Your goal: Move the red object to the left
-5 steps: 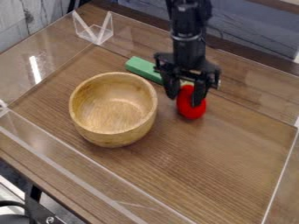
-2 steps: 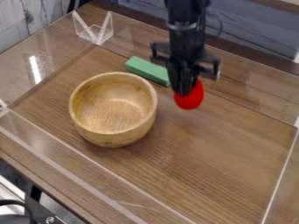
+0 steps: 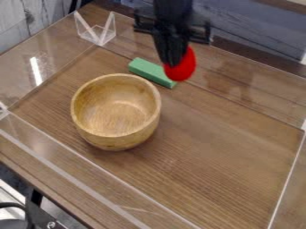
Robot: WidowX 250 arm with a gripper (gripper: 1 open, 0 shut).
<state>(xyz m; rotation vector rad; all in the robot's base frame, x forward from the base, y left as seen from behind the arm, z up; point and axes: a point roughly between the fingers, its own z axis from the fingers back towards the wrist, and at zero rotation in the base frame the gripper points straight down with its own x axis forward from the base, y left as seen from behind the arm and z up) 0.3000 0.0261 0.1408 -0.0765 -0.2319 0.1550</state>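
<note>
The red object [image 3: 183, 62] is a small bright red rounded toy, held up in the air above the table. My gripper [image 3: 174, 55] is shut on it, with the black arm coming down from the top of the view. The toy hangs just over the right end of the flat green block [image 3: 150, 71], clear of the wood surface. Part of the toy is hidden behind the black fingers.
A wooden bowl [image 3: 116, 110] stands left of centre on the wooden table [image 3: 216, 152]. Clear acrylic walls [image 3: 36, 67] ring the work area, with a clear stand [image 3: 93, 29] at the back left. Bare wood lies to the right and front.
My gripper closed on the red object where it stood on the table, then lifted it up and slightly left, toward the green block.
</note>
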